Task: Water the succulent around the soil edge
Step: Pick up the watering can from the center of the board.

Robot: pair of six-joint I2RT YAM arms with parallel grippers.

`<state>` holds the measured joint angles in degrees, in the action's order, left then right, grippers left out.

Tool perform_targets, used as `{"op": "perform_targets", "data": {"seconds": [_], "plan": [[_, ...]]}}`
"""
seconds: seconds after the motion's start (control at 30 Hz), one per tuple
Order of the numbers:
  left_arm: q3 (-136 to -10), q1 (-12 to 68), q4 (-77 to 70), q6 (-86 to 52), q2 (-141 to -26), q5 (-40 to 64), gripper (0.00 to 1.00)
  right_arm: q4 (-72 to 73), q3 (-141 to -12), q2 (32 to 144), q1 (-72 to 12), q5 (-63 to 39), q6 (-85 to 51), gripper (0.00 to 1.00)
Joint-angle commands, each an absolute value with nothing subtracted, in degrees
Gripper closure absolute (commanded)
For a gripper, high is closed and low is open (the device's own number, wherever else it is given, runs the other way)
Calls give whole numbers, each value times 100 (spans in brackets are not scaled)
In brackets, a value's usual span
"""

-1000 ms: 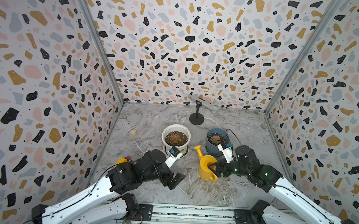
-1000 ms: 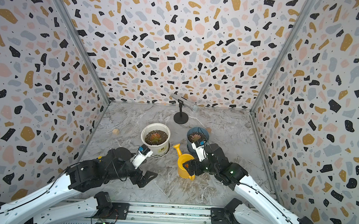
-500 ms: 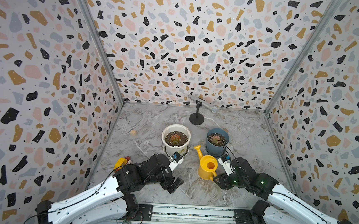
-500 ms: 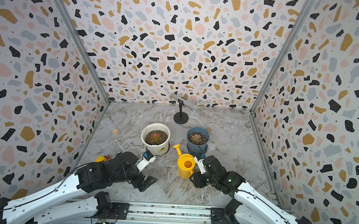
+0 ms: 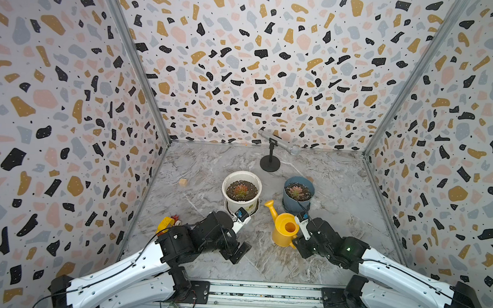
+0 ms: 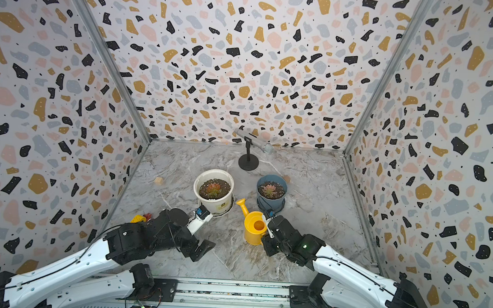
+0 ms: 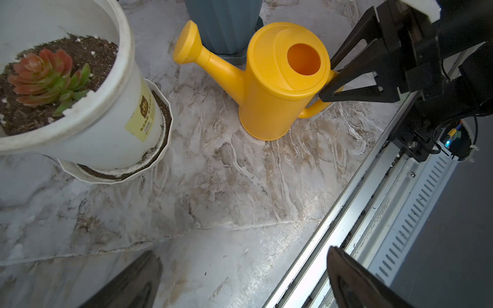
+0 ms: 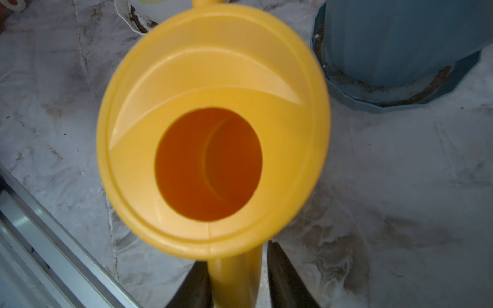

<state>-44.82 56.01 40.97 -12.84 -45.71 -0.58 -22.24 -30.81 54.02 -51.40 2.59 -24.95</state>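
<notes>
A yellow watering can (image 5: 284, 229) (image 8: 213, 133) stands upright on the marble floor, its spout towards the white pot (image 5: 241, 201). My right gripper (image 5: 297, 241) (image 8: 236, 253) has closed round the can's handle: one finger touches it, the other is a sliver away. One succulent (image 5: 239, 191) grows in the white pot, another (image 5: 296, 190) in the blue pot (image 5: 296, 203) just behind the can. My left gripper (image 5: 233, 250) (image 7: 242, 253) is wide open and empty, well above the floor in front of the white pot.
A microphone on a black stand (image 5: 269, 162) is at the back. A small wooden block (image 5: 183, 182) lies left of the white pot. Small yellow and red items (image 5: 166, 223) sit by the left wall. The metal rail (image 5: 260, 290) runs along the front edge.
My right gripper has drawn back to the can's handle and its jaws have narrowed onto it. The left arm has sunk slightly. The can stays on the floor.
</notes>
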Motion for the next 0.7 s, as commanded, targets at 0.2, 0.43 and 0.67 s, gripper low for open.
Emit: {"op": "perform_targets", "data": {"seconds": [0.2,0.43,0.67], "plan": [[-4465,5617,4052,-1283,-4527,-211,0,-2408,-3020,5365,-5205,466,-2337,83],[-4462,5625,4053,-1285,-4463,-236,0,-2602,-3014,5414,-5207,191,-2350,97],[-4477,5620,4069,-1300,-4367,-330,0,-2862,-3068,5243,-5218,-175,-2310,100]]}}
